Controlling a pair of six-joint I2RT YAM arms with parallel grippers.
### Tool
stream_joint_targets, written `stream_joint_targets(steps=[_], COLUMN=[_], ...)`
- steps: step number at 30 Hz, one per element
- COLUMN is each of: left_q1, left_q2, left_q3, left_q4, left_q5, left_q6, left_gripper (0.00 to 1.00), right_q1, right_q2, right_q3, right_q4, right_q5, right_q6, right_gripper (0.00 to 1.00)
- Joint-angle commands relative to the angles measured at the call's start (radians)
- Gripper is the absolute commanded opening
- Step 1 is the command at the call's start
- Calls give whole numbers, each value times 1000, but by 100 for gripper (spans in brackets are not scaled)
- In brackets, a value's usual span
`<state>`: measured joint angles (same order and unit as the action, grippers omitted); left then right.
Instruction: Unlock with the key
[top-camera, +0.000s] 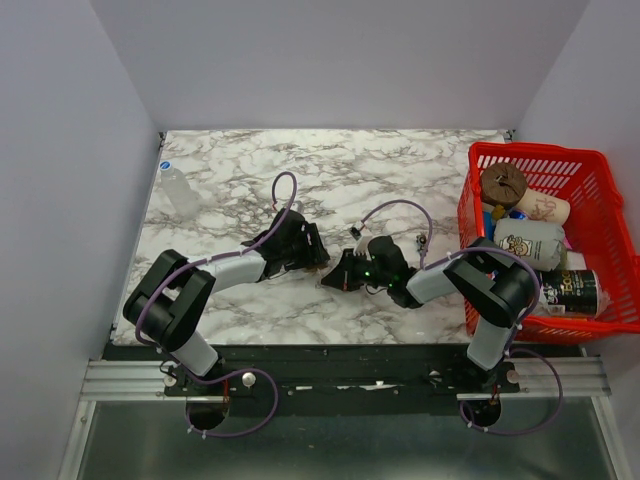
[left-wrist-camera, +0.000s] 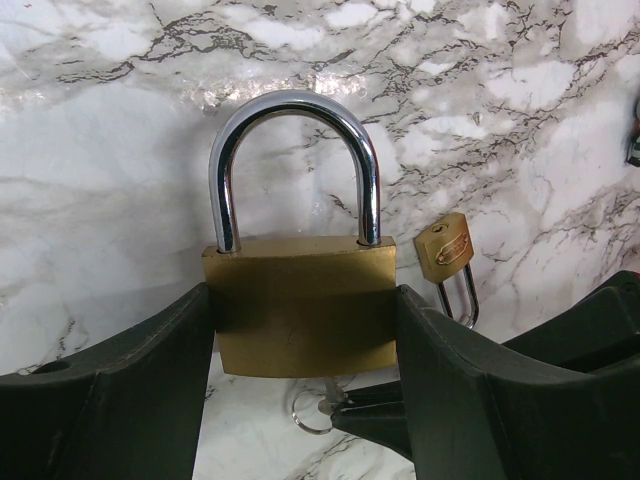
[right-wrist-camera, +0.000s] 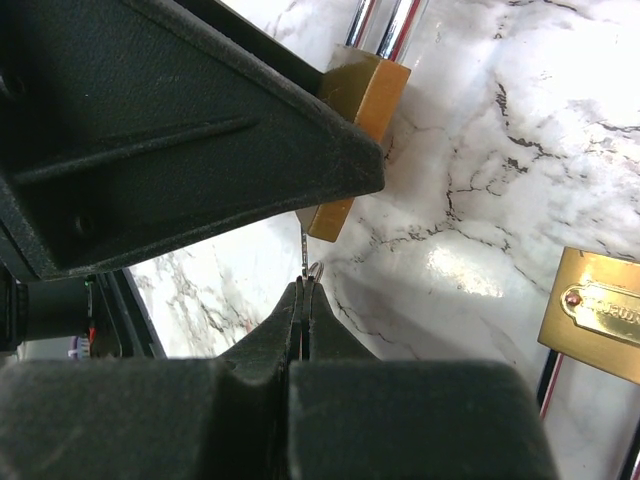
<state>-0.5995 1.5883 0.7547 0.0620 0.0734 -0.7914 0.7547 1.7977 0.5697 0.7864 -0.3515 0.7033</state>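
Observation:
A large brass padlock (left-wrist-camera: 300, 305) with its steel shackle (left-wrist-camera: 295, 105) closed is clamped by its sides in my left gripper (left-wrist-camera: 305, 335), a little above the marble table. My right gripper (right-wrist-camera: 307, 290) is shut on a thin silver key (right-wrist-camera: 303, 255) whose blade runs up into the bottom of the padlock (right-wrist-camera: 360, 110). In the left wrist view the key (left-wrist-camera: 328, 392) and its ring (left-wrist-camera: 308, 412) show below the lock body. In the top view both grippers, left (top-camera: 318, 255) and right (top-camera: 335, 275), meet at the table's middle.
A second, small brass padlock (left-wrist-camera: 445, 250) lies on the table just right of the held one; it also shows in the right wrist view (right-wrist-camera: 600, 315). A red basket (top-camera: 600, 180) of cans and cups stands at the right. A clear plastic object (top-camera: 180, 190) lies far left.

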Motion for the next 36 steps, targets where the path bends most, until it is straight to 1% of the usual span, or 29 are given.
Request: stream_joint_targets(steps=[1, 19, 30, 36], left_q1=[-2, -2, -2, -2], left_q2=[16, 10, 10, 9], left_q3=[8, 11, 11, 12], left_q4=[-25, -31, -34, -34], left_q5=[-11, -14, -14, -9], left_q6=[14, 23, 23, 23], left_gripper=[0, 0, 0, 0], right_q1=[14, 40, 34, 11], right_q2=[0, -38, -17, 22], right_q3=[22, 13, -4, -4], right_q4=[-12, -21, 10, 57], right_q5=[5, 2, 34, -3], right_q6=[-33, -57, 8, 42], right_gripper=[1, 1, 1, 1])
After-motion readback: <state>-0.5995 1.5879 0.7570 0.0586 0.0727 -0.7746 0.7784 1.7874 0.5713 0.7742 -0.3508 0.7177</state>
